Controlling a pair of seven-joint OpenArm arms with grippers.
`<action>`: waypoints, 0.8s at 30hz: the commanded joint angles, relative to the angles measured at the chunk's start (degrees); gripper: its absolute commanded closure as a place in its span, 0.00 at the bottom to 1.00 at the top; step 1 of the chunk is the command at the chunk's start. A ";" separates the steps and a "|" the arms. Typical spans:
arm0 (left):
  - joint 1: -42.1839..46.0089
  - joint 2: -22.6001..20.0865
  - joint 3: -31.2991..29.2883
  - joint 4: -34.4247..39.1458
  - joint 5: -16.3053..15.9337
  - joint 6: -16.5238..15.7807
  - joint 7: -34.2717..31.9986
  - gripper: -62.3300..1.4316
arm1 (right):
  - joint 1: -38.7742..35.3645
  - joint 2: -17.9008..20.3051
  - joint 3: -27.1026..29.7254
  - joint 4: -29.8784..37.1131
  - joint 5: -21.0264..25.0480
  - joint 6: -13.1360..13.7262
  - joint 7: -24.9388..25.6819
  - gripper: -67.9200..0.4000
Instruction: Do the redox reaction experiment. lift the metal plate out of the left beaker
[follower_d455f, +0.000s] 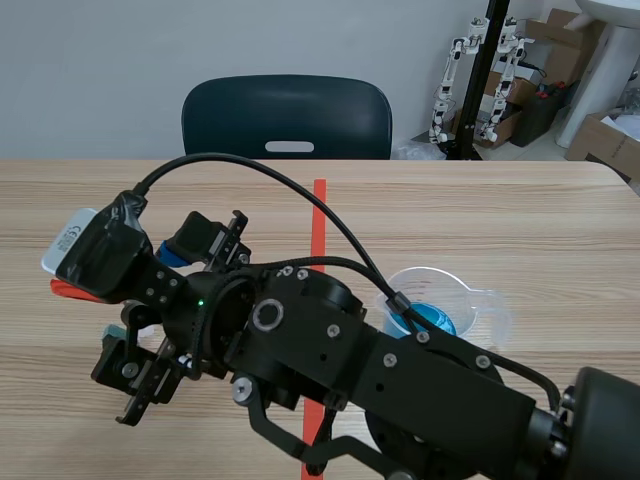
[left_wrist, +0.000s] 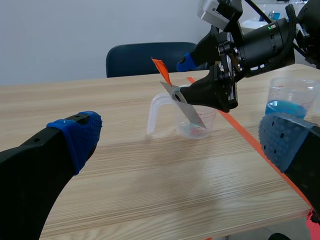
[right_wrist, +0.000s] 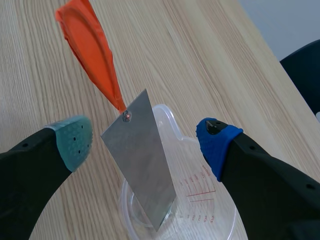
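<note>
**Right gripper (right_wrist: 145, 140) spread around the metal plate (right_wrist: 142, 165), plate standing in the clear beaker (right_wrist: 200, 197)**

Your right gripper hangs just above the clear beaker's rim with its fingers apart. The grey-green pad (right_wrist: 72, 140) is on one side and the blue pad (right_wrist: 217, 142) on the other. The metal plate rises between them. The grey-green pad sits just beside the plate's edge with a thin gap showing, and the blue pad stands further off, so neither pad presses on the plate.

The plate's lower end rests on the floor of the clear beaker. It leans at a tilt, and its upper end sticks out well above the rim. You are looking at a thin, flat, dull silver-grey strip with straight edges. An orange tag (right_wrist: 90, 45) is fixed at its top corner and points up and away from the beaker. The clear beaker carries red graduation marks on its wall and stands upright on the table (right_wrist: 200, 60).

Your left gripper (left_wrist: 182, 136) hovers well short of the clear beaker on the robot's side, its blue pads (left_wrist: 80, 132) spread wide. A blue-liquid beaker (left_wrist: 290, 100) stands well apart from the clear beaker, to its right. From the scene view, the right arm (follower_d455f: 400, 370) covers the clear beaker
</note>
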 joint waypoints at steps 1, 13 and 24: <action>0.50 -0.04 0.00 0.61 -0.37 0.09 -0.72 0.00 | 1.09 -0.92 0.35 0.70 0.76 -0.17 0.31 0.39; 0.48 -0.04 0.00 0.61 -0.26 0.11 0.17 0.00 | 1.11 -0.92 0.37 0.70 1.68 -0.17 -0.35 0.65; 0.48 -0.04 0.00 0.61 -0.31 0.11 0.17 0.00 | 1.14 -0.92 0.37 0.70 1.25 -0.15 0.15 0.91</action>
